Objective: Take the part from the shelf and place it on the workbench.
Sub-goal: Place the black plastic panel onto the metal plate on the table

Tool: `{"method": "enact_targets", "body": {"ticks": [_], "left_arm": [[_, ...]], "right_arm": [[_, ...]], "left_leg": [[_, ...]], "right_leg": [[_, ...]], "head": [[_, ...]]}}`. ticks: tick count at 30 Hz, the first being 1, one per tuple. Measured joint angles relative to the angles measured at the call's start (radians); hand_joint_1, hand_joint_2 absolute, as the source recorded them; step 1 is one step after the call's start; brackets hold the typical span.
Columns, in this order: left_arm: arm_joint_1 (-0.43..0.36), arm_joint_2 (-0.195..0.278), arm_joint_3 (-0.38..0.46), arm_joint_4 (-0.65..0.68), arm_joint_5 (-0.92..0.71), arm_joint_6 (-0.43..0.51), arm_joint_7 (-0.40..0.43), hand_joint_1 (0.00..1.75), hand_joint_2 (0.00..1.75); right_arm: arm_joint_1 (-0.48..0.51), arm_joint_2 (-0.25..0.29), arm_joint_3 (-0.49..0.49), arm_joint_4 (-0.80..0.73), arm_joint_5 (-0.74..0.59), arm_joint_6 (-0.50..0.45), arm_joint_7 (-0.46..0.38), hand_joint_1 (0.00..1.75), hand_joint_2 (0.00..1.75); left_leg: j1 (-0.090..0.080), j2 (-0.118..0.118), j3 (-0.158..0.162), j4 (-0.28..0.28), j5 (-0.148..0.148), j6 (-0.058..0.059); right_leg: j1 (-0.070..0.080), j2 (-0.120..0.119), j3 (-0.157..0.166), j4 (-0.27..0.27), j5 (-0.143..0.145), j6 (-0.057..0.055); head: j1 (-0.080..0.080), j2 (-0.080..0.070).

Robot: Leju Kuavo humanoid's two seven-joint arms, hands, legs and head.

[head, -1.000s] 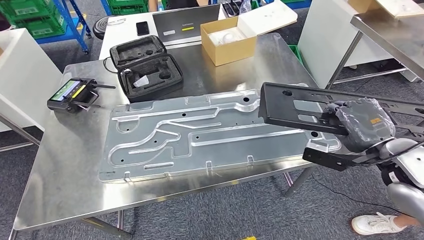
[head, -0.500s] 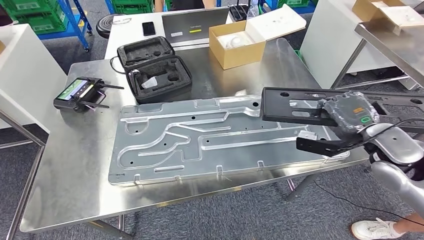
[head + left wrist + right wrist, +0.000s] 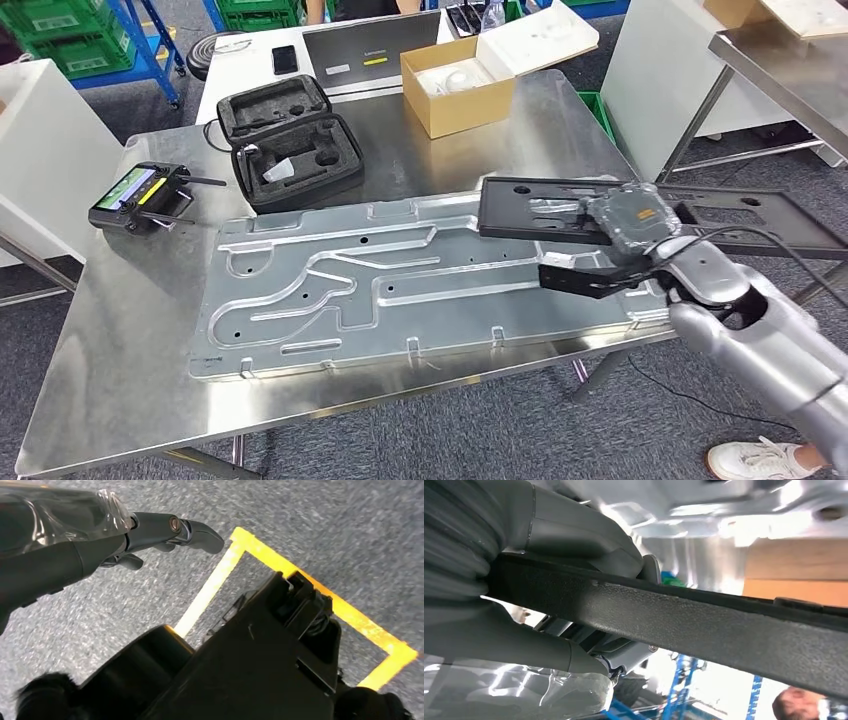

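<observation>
- Right hand grips black part, now further left, lower, over metal panel, right-centre.
- Left hand loose, holding nothing, above floor.

A large stamped metal panel is lying flat across the middle of the counter. At the far left, a handheld controller with a lit screen is resting near the edge. Just right of it, an open black foam-lined case is sitting. At the far side, an open cardboard box is standing, its lid leaning back. Beyond it, a laptop and a phone are lying on a white table. Blue racks holding green crates are standing at the far left.
</observation>
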Motion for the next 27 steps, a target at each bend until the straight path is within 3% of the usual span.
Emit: {"method": "enact_targets", "body": {"ticks": [1, 3, 5, 8, 10, 13, 14, 15, 16, 18, 20, 24, 25, 27], "left_arm": [[-0.002, 0.000, -0.003, 0.000, -0.002, -0.003, 0.003, 0.00, 1.75], [-0.003, 0.000, -0.012, 0.000, -0.005, -0.009, 0.010, 0.00, 1.75], [-0.004, 0.001, -0.021, 0.000, -0.008, -0.013, 0.016, 0.00, 1.75], [-0.005, 0.001, -0.031, 0.000, -0.011, -0.020, 0.024, 0.00, 1.75], [-0.008, 0.001, -0.040, 0.000, -0.015, -0.024, 0.027, 0.00, 1.75], [-0.010, 0.001, -0.049, 0.000, -0.019, -0.029, 0.031, 0.00, 1.75], [-0.010, 0.001, -0.051, 0.000, -0.019, -0.029, 0.031, 0.00, 1.75], [-0.010, 0.001, -0.053, 0.000, -0.019, -0.030, 0.031, 0.00, 1.75], [-0.011, 0.001, -0.055, 0.000, -0.019, -0.030, 0.031, 0.00, 1.75], [-0.012, 0.002, -0.060, 0.000, -0.020, -0.028, 0.031, 0.00, 1.75], [-0.014, 0.003, -0.065, 0.000, -0.021, -0.026, 0.031, 0.00, 1.75], [-0.015, 0.005, -0.072, 0.000, -0.026, -0.022, 0.028, 0.00, 1.75], [-0.016, 0.005, -0.074, 0.000, -0.029, -0.018, 0.026, 0.00, 1.75], [-0.017, 0.006, -0.077, 0.000, -0.032, -0.009, 0.021, 0.00, 1.75]], "right_arm": [[-0.014, 0.017, 0.021, 0.019, 0.002, -0.005, -0.003, 1.75, 1.75], [-0.042, 0.050, 0.063, 0.052, 0.007, -0.018, -0.010, 1.75, 1.75], [-0.071, 0.084, 0.104, 0.083, 0.015, -0.042, -0.022, 1.75, 1.75], [-0.106, 0.140, 0.160, 0.128, 0.029, -0.081, -0.043, 1.75, 1.75], [-0.129, 0.180, 0.191, 0.151, 0.037, -0.099, -0.058, 1.75, 1.75], [-0.160, 0.231, 0.231, 0.187, 0.043, -0.112, -0.068, 1.75, 1.75], [-0.163, 0.244, 0.242, 0.198, 0.043, -0.113, -0.071, 1.75, 1.75], [-0.166, 0.256, 0.252, 0.208, 0.043, -0.114, -0.077, 1.75, 1.75], [-0.169, 0.269, 0.262, 0.217, 0.043, -0.116, -0.083, 1.75, 1.75], [-0.182, 0.294, 0.280, 0.229, 0.044, -0.119, -0.093, 1.75, 1.75], [-0.198, 0.318, 0.296, 0.239, 0.044, -0.122, -0.097, 1.75, 1.75], [-0.214, 0.356, 0.325, 0.253, 0.045, -0.125, -0.099, 0.00, 0.00], [-0.219, 0.363, 0.331, 0.256, 0.045, -0.126, -0.100, 0.00, 0.00], [-0.228, 0.373, 0.341, 0.260, 0.044, -0.126, -0.102, 0.00, 0.00]], "left_leg": [[-0.001, 0.000, 0.008, -0.026, 0.024, 0.004], [-0.005, 0.000, 0.066, -0.166, 0.097, 0.020], [-0.012, 0.001, 0.115, -0.279, 0.138, 0.034], [-0.014, 0.000, 0.128, -0.308, 0.143, 0.037], [-0.009, -0.001, 0.137, -0.321, 0.148, 0.042], [-0.005, -0.001, 0.144, -0.328, 0.150, 0.050], [-0.005, -0.002, 0.145, -0.327, 0.149, 0.051], [-0.003, -0.003, 0.146, -0.327, 0.147, 0.051], [-0.001, -0.005, 0.147, -0.325, 0.146, 0.049], [0.003, -0.007, 0.149, -0.316, 0.137, 0.039], [0.001, -0.008, 0.146, -0.302, 0.126, 0.024], [0.002, -0.008, 0.139, -0.291, 0.117, 0.008], [0.004, -0.006, 0.130, -0.271, 0.105, 0.002], [0.007, -0.004, 0.081, -0.167, 0.053, -0.008]], "right_leg": [[0.002, 0.000, 0.002, 0.000, -0.001, -0.001], [0.005, 0.001, 0.007, 0.000, -0.004, -0.001], [0.009, 0.004, 0.007, -0.001, -0.007, 0.002], [0.008, 0.003, 0.005, -0.004, -0.008, 0.014], [0.007, 0.000, -0.005, 0.021, -0.025, 0.022], [0.008, -0.002, -0.089, 0.195, -0.106, 0.028], [0.007, -0.002, -0.120, 0.253, -0.122, 0.031], [0.006, -0.003, -0.137, 0.279, -0.121, 0.033], [0.005, -0.003, -0.136, 0.266, -0.102, 0.036], [0.001, -0.004, -0.082, 0.141, -0.031, 0.041], [0.001, 0.000, -0.031, 0.033, 0.008, 0.037], [0.005, 0.004, -0.025, 0.015, 0.008, 0.007], [0.004, 0.003, -0.024, 0.014, 0.008, 0.001], [0.003, 0.002, -0.022, 0.014, 0.009, -0.007]], "head": [[0.000, 0.000], [0.000, 0.000], [0.000, 0.000], [0.001, 0.000], [0.001, 0.000], [0.002, 0.000], [0.002, 0.000], [0.002, 0.000], [0.002, 0.000], [0.002, 0.000], [0.002, 0.000], [0.000, 0.000], [0.000, 0.000], [-0.001, 0.000]]}}
